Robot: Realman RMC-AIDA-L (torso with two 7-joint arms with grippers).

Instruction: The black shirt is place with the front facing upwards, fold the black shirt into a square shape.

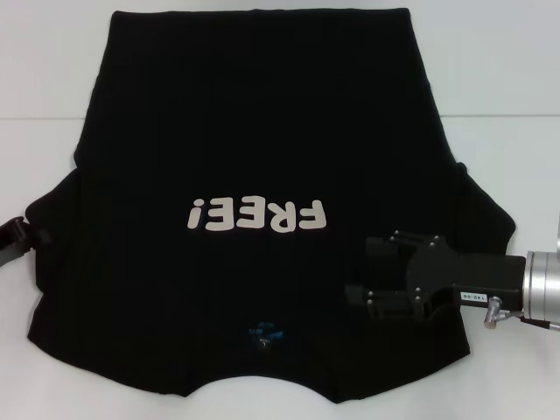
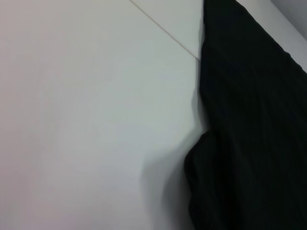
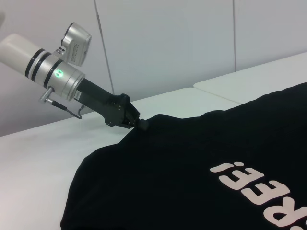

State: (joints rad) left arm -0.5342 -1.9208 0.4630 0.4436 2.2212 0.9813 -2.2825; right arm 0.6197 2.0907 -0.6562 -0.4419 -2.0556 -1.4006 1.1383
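Observation:
The black shirt [image 1: 262, 131] lies spread flat on the white table [image 1: 490, 70], front up, its collar toward me. Its white "FREE!" lettering [image 1: 258, 214] reads upside down, and a small blue neck label [image 1: 264, 333] shows near the collar. My right gripper [image 1: 359, 269] hovers over the shirt's right shoulder area, open, with nothing between its fingers. At the far left my left gripper [image 1: 16, 234] sits at the tip of the left sleeve. The right wrist view shows the left gripper [image 3: 142, 125] pinched shut on that sleeve edge of the shirt [image 3: 201, 191]. The left wrist view shows only the shirt's edge [image 2: 249, 120].
White table surface [image 2: 86, 120] surrounds the shirt on the left, right and far sides, with a thin seam [image 1: 507, 115] running across it. A pale wall [image 3: 168, 43] stands behind the table.

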